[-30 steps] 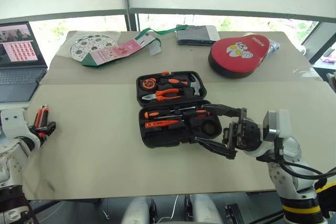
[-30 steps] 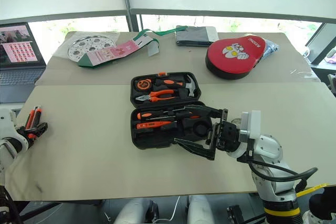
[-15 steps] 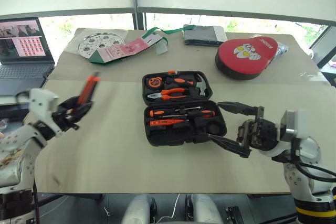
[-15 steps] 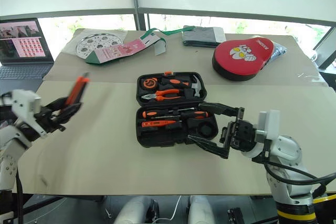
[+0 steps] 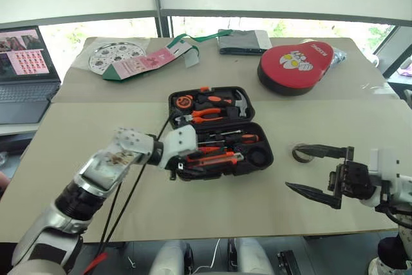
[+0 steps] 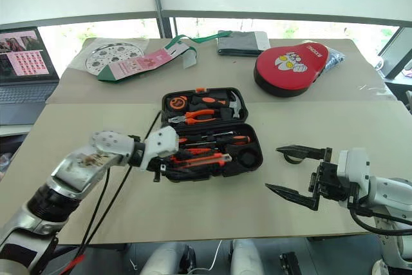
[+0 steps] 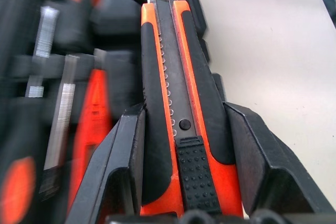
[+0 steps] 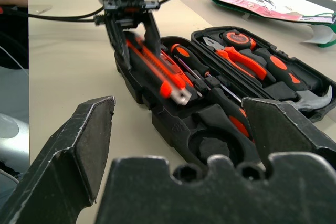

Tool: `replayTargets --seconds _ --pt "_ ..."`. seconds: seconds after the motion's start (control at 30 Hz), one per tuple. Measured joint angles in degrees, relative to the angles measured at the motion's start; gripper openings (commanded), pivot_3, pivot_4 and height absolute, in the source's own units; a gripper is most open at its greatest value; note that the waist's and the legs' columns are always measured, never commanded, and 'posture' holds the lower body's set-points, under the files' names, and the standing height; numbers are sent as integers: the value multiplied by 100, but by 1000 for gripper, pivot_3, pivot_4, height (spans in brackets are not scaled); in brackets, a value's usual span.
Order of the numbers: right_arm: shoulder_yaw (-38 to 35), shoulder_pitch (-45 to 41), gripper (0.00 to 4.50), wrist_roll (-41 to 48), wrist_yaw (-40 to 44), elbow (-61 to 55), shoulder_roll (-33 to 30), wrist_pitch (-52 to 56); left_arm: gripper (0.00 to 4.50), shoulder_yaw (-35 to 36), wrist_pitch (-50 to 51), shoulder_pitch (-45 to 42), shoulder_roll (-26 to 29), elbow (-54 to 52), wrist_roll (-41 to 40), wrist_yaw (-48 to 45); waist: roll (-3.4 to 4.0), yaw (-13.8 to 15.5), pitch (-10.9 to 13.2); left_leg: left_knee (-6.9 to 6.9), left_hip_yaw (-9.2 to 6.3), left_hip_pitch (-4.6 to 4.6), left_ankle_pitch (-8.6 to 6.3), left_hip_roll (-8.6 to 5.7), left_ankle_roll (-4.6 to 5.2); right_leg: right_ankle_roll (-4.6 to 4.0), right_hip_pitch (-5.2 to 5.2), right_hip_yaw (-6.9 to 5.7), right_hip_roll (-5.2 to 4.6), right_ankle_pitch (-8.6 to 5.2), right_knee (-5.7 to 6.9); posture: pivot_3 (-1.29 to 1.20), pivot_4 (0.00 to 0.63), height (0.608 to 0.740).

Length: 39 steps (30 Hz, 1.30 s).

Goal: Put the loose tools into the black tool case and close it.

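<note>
Item: orange-black utility knife (image 7: pixel 181 114), clamped between the two fingers of my left end effector (image 5: pixel 193 157), which is closed on its butt end. Location: over the front half of the open black tool case (image 5: pixel 254 162), along the near row of slots, tip over the tray, not yet seated as far as I can tell. Change noted: a second ago this knife is out at the far left edge of the bench (image 5: pixel 129 210), held well away from the case; now my left arm has swung across and brought it right onto the tray. Meaning for the task, as I judge it: the carry is done and the placing step is in hand; what remains is to press the knife into its moulded slot, let go, then close the lid. Orientation: long axis lies roughly along the length of the case, parallel to the two screwdrivers (image 5: pixel 225 140) already bedded behind it; blade end points toward my right, slider side up, tip tilted slightly downward. Neighbouring stock: pliers (image 5: pixel 203 114), hammer (image 5: pixel 238 102) and round tape measure (image 5: pixel 183 102) sit in the lid half. My right end effector (image 5: pixel 322 175) hangs empty with fingers spread wide, off to the right of the case, having drawn back from the case edge. A small dark tape roll (image 5: pixel 299 152) lies on the bench just behind it.
</note>
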Motion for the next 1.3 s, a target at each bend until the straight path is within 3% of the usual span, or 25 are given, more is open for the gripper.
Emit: replayTargets --seconds 0.27,0.77,0.8,0.97,1.17,1.3 --pt "-45 368 4500 -4 2 -133 111 -26 1769 -354 5 -446 -403 341 634 184 -3 106 1 38 -10 -10 -16 -2 35 14 15 7 -9 2 -2 0 150 740" --pt "-9 407 4500 -66 -8 -136 257 -60 1769 -477 25 -705 -719 675 863 -54 -2 160 1 68 -12 -18 -24 -3 49 20 19 5 -13 3 1 0 150 740" --pt "0 396 4500 -87 -11 -136 262 -60 2781 -477 85 -720 -740 675 862 -59 -2 166 1 70 -13 -19 -25 -4 50 21 20 6 -14 3 1 0 150 740" --pt "34 332 4500 -109 -93 -143 305 -60 4306 -275 86 -693 -812 774 877 34 -2 161 1 71 -13 -20 -27 -4 54 24 18 7 -15 3 1 0 150 740" --pt "121 300 4500 -109 -149 -151 378 -60 4306 494 -120 -408 -1110 752 4 -265 -2 160 1 75 -14 -27 -27 -4 53 25 12 4 -20 3 2 0 150 740" --pt "134 291 4500 -107 -242 -147 472 -60 3139 1124 -578 -262 -1098 812 -326 -285 -1 151 1 75 -14 -24 -26 -3 52 25 13 4 -20 3 4 0 150 740"
